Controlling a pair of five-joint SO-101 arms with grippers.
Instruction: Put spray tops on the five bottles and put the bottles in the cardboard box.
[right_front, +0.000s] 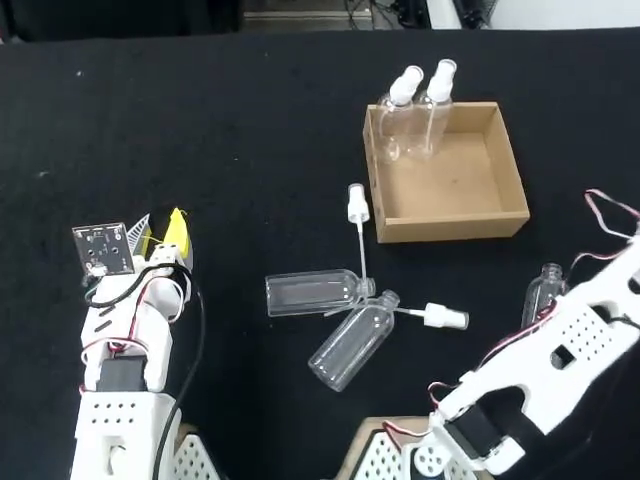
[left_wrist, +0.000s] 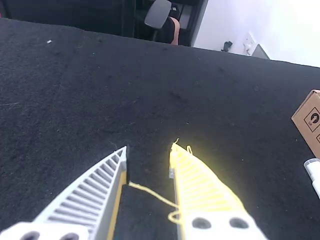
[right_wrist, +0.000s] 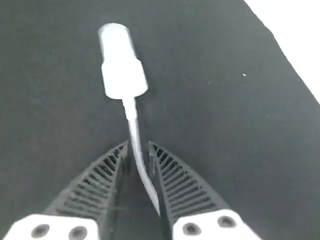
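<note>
- My right fingers (right_wrist: 138, 146) are pinched almost closed on the thin dip tube of a spray top (right_wrist: 122, 75). Its head hangs clear beyond the tips, above the table (right_wrist: 225, 125).
- That grip worries me. The tube is slender and looks bowed, so the head could swivel or slide out as I carry it. The tube end would then miss a bottle's narrow neck.
- The upright bottle (right_front: 543, 293) has no top and stands just beside my right arm (right_front: 560, 350). A careless swing of that arm would likely knock it over.
- My left fingers (left_wrist: 149, 149) are only slightly open with nothing between them, well apart from the work. Nothing would brace a bottle while I seat the top, so it may tip or skid.
- One lying bottle (right_front: 315, 292) and a second lying bottle (right_front: 352, 345) rest with their necks close together. The tubes of one loose top (right_front: 357, 205) and another loose top (right_front: 445, 318) run toward those necks, so grabbing one thing could drag its neighbour.
- The cardboard box (right_front: 450, 228) holds two capped bottles (right_front: 400, 120) standing in a far corner. By my count, three bottles are left to do.
</note>
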